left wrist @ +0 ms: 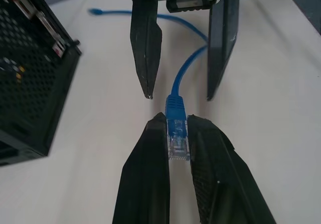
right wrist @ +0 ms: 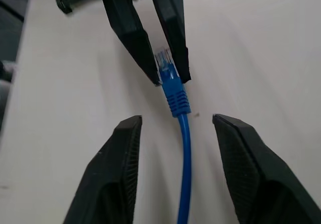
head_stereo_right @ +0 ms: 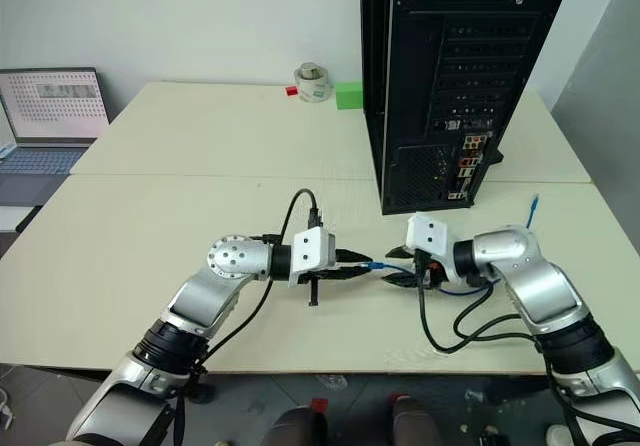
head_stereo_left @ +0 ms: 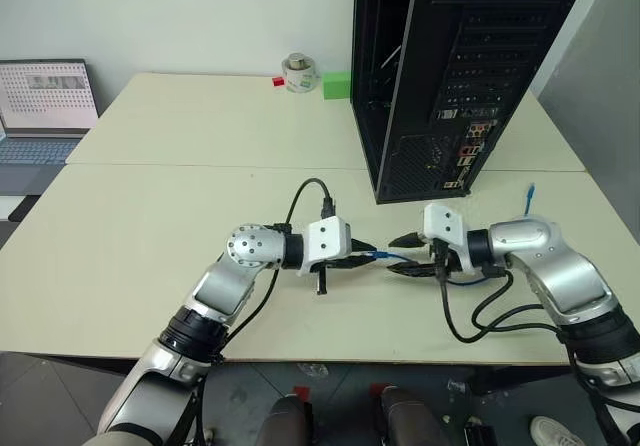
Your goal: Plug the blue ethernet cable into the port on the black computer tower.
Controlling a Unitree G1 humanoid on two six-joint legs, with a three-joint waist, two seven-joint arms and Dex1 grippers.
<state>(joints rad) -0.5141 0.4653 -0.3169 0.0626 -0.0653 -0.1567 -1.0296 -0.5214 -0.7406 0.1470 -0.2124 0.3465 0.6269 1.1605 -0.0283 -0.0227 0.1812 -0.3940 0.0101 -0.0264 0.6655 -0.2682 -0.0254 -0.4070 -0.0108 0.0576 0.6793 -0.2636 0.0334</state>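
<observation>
Blue ethernet cable (left wrist: 176, 126) plug pinched in left end effector (left wrist: 176, 133); right end effector (right wrist: 176, 128) spread around the cord

Bright blue ethernet cable (left wrist: 176, 114) with a clear-blue plug, black claw fingers (left wrist: 145, 184), cream desk (head_stereo_left: 150, 216), black computer tower (head_stereo_left: 440, 66) with perforated vents, little green block (head_stereo_left: 337, 85).

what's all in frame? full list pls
cable: 1, blue, plug pinched in left tool, cord trailing across table
computer tower: 1, black, standing at table's far right
table: 1, cream
laptop: 1, grey, open, far left edge
tape roll: 1, whitish, far middle of table
block: 1, green, beside tape roll
small piece: 1, red, beside tape roll
left tool: shut on plug
right tool: open, straddling cord
</observation>
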